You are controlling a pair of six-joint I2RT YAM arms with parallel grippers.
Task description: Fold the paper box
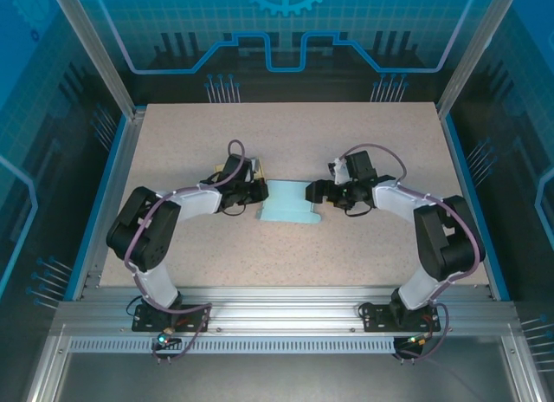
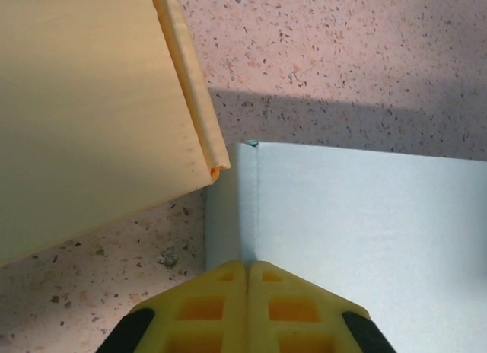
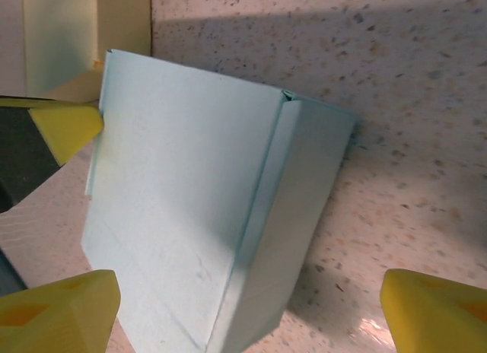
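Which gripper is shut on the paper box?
The left gripper, pinching an edge of the paper box; the right gripper stands open.

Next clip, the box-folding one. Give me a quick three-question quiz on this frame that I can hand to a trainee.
1. True or false: the right gripper is shut on the paper box.
2. What does the left gripper pinch? A: an edge of the paper box. B: a pen. C: nothing.
3. What colour is the paper box, and what does it rest on?
Key: 1 false, its jaws stand open on either side of the box. 2 A. 3 light blue, on the speckled table.
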